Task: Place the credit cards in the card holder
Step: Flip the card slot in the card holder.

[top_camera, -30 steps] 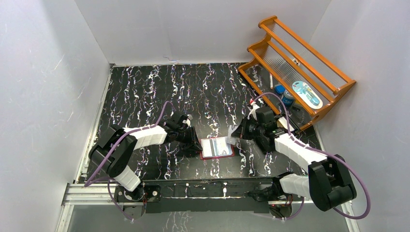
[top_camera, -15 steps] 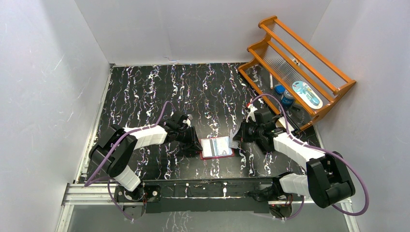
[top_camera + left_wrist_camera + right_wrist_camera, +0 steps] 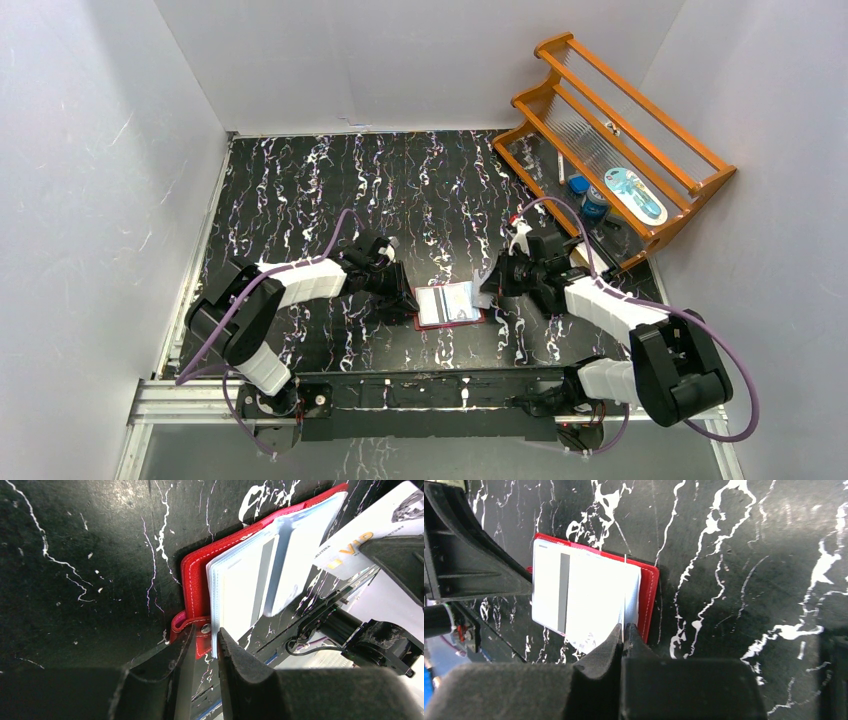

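card holder [image 3: 448, 305] lies open and flat on the table [image 3: 300, 190], centre, toward the near edge, between the two arms. Red cover is down, clear pockets [image 3: 240, 590] face up. One pale striped card [image 3: 569, 595] shows inside the pockets, with a grey stripe running along it.

left gripper [image 3: 205, 634] comes in low from the holder's left side. I see its fingers clamped on the holder's edge, with the red snap tab [image 3: 197, 625] and the pocket edge sitting between them.

right gripper [image 3: 625, 629] is clenched on a white card [image 3: 360, 535] with gold "VIP" lettering on its face. In my right wrist view that card is edge-on: a thin line pinched between the fingertips, standing over the right part of the open holder near the red border. I can't tell whether its lower edge touches the pockets. From the top camera it sits at the holder's right edge.

Beyond that: orange wooden rack [image 3: 625, 130] in the far right corner by the wall, a few small items on it, well apart from the holder.
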### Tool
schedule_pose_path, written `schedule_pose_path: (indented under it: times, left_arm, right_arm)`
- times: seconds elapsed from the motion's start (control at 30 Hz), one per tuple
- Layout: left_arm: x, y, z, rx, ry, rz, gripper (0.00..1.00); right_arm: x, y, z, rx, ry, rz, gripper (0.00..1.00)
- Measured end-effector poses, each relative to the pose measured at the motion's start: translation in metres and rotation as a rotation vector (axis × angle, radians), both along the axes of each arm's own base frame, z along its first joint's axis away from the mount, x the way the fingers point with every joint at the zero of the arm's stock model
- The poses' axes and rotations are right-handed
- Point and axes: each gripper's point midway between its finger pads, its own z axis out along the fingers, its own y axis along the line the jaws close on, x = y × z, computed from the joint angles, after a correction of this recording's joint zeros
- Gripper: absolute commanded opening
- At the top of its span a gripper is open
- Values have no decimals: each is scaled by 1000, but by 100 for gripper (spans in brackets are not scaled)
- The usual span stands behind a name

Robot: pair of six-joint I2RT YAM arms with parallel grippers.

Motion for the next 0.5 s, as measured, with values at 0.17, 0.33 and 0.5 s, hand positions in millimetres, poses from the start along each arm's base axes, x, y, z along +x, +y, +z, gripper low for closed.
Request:
schedule_pose_path:
  times: [0.17, 0.33, 0.5]
  left_arm:
    - [0, -1, 0, 1, 4, -1, 21]
    - [-1, -3, 0, -3, 1, -9, 20]
    - [-1, -3, 0, -3, 1, -9, 20]
  right_arm:
    - [-7, 11, -2, 82, 41, 4, 0]
    - [-12, 19, 2, 149, 80, 3, 0]
    - [-15, 22, 6, 178, 105, 1, 0]
